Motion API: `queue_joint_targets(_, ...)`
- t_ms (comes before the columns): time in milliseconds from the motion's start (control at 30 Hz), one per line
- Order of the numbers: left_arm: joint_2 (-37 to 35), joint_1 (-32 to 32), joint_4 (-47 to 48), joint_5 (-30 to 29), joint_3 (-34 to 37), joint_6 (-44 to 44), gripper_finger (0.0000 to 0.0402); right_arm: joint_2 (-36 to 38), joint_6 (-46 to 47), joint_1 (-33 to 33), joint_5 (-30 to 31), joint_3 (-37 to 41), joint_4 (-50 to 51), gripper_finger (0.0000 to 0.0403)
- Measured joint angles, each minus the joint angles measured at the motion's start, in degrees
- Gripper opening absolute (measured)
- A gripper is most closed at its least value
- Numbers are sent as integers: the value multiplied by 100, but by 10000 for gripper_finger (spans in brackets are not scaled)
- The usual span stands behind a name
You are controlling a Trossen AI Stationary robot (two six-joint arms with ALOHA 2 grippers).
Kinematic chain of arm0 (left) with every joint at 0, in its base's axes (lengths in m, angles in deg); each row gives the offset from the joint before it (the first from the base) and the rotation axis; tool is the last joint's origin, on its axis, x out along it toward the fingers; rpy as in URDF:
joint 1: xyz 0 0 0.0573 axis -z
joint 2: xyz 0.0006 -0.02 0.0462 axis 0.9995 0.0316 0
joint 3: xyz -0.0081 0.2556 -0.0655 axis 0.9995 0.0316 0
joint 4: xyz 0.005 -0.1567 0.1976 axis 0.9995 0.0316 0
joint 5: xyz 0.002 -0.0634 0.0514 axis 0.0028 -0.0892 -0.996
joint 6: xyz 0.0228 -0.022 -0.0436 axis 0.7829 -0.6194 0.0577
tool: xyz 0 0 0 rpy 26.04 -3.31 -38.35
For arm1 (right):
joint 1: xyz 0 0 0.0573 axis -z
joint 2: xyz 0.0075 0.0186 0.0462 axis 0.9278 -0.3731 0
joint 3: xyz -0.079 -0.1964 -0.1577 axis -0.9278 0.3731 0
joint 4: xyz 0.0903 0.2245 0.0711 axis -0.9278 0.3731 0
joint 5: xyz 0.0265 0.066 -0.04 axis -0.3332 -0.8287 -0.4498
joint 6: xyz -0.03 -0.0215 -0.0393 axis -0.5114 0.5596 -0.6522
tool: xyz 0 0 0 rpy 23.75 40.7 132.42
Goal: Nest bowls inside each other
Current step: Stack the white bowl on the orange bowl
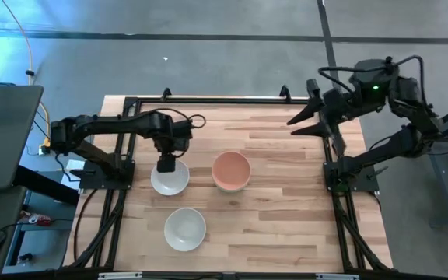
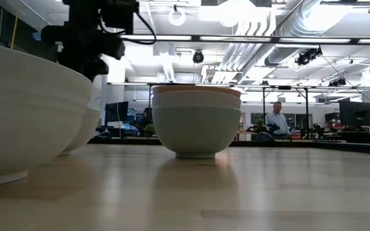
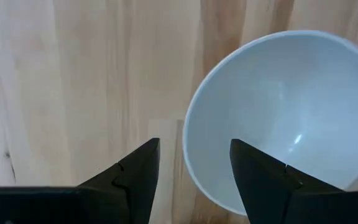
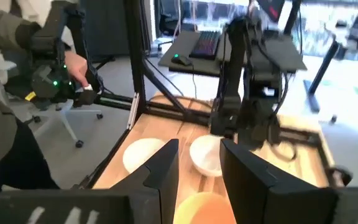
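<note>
Closest to the low camera sits a white bowl [image 2: 18,122], apart from my left gripper [image 1: 167,164], whose fingers are spread over the rim of another white bowl [image 3: 278,118]. The salmon-orange stack [image 1: 231,171] stands beside it. My right gripper [image 1: 302,120], partly open, is in motion well away.
</note>
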Motion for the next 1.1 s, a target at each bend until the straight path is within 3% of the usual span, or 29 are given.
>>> queue_joint_targets(267,-767,-155,-421,-5,191,-216,184,-1280,203,0,-65,4,886,110)
queue_joint_targets(467,-1418,-344,-592,-52,191,-291,184,-2339,963,0,-692,4,983,110)
queue_joint_targets(600,-1748,-478,-549,-73,191,-309,184,-2757,1019,-63,-1095,4,677,110)
queue_joint_targets(833,-1826,-531,43,-195,236,-268,184,-2931,929,-149,-1034,2,-538,110)
queue_joint_targets(1100,-1762,-499,72,94,925,-453,184,-2873,1013,-144,-934,0,-1799,110)
